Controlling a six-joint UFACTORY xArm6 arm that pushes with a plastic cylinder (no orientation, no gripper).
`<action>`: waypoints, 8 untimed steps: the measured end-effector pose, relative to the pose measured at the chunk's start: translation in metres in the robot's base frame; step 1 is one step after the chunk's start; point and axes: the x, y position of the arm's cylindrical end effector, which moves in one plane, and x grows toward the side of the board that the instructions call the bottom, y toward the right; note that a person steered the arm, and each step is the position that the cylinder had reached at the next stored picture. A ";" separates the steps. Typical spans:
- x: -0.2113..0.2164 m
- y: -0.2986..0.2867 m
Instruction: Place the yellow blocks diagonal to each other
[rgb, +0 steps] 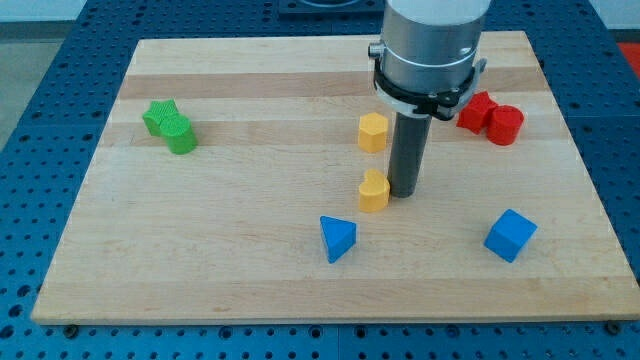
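- My tip (404, 192) rests on the wooden surface (250, 270), just right of the lower yellow block (374, 191), touching or nearly so.
- No pincer is visible; the arm ends in a rod.
- Upper yellow hexagonal block (372, 132) lies directly above the lower.
- Two green blocks (170, 126) touch at left; two red blocks (491, 118) at right.
- Blue triangular block (337, 238) and blue cube (510, 235) lie near the bottom.

No text, label, brand, number or sign can be read anywhere, on the blocks, surface or arm.
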 end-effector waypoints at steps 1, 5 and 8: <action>0.005 0.000; 0.036 -0.045; -0.103 -0.045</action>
